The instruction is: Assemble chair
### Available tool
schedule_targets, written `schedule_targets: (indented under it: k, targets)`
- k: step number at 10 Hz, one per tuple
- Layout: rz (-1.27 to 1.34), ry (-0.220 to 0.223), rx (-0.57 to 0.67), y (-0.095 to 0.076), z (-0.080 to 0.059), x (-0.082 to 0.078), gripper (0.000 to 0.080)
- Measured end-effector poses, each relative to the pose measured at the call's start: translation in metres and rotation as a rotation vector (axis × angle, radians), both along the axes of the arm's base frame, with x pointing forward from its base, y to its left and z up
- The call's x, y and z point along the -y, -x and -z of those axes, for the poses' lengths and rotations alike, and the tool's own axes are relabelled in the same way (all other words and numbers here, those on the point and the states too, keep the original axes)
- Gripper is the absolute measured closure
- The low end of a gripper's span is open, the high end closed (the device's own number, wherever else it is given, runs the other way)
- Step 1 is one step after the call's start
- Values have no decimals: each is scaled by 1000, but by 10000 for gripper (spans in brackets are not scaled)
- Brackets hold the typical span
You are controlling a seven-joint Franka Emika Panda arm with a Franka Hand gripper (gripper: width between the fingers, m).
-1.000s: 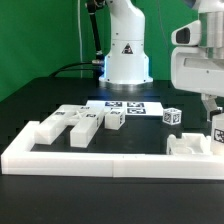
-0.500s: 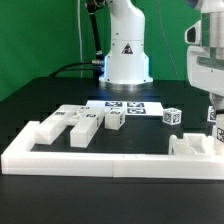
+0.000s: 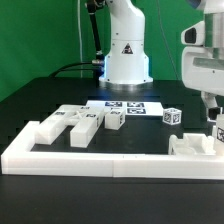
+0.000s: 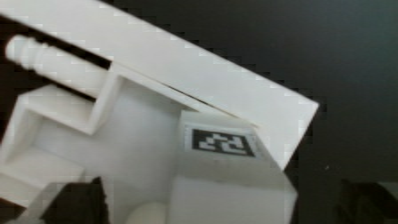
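Exterior view: tool (image 3: 209, 102) slightly lower than before

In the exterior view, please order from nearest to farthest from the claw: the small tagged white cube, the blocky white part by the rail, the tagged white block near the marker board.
1. Blocky white part by the rail: below the claw, the exterior view's right.
2. Small tagged white cube: right of centre.
3. Tagged white block: centre, before the marker board.
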State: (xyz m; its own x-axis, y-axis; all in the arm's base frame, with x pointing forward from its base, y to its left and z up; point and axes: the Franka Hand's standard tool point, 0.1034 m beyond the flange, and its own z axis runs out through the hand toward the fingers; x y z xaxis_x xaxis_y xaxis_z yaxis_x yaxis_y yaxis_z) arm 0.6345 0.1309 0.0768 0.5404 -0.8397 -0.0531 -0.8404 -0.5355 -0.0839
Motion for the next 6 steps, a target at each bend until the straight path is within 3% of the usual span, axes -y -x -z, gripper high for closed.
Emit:
schedule_targets:
  k: [6]
  targets:
    - [-666,38,68,1,1,-5,151]
